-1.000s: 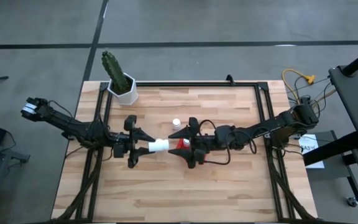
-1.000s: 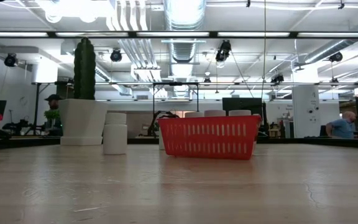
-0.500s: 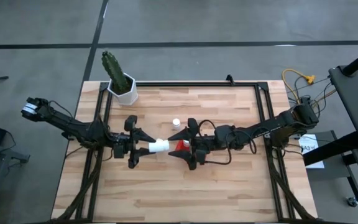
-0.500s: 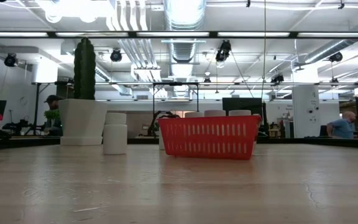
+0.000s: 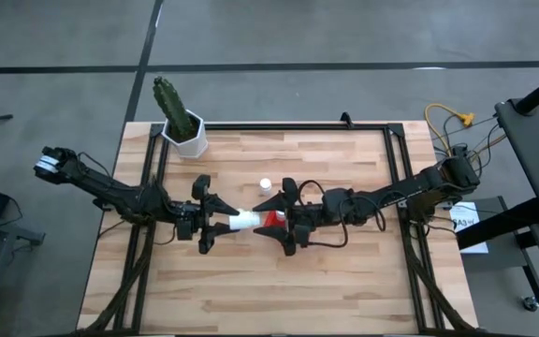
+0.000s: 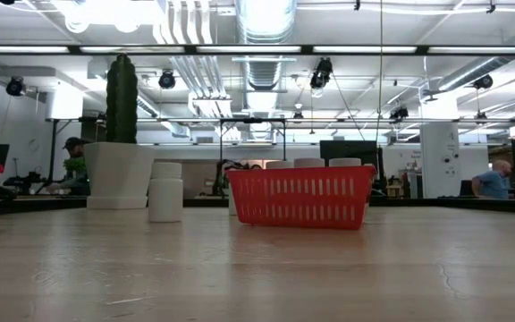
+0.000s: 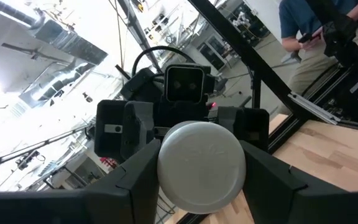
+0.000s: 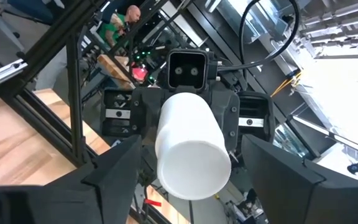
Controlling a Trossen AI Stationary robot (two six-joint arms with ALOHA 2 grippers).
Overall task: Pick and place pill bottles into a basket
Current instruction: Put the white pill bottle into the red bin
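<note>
Both arms are reaching inward, meeting near mid-tabletop. The left hand [image 5: 221, 223] is clamping a bottle [image 5: 242, 220] lying sideways, while the right hand [image 5: 271, 221], facing it, is standing spread around the bottle's far end.

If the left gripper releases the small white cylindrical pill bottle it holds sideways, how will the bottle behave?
The small white cylindrical pill bottle looks rigid, smooth plastic, so it may slip in the left gripper. Lying sideways, it would probably roll on the wooden table.

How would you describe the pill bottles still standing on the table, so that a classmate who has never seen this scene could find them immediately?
Start at the red basket on the wooden table. Beside it, towards the cactus pot, stands one pill bottle, and another stands just behind the basket. Unlike the bottle held between the two grippers, they stand upright on the wood, untouched.
</note>
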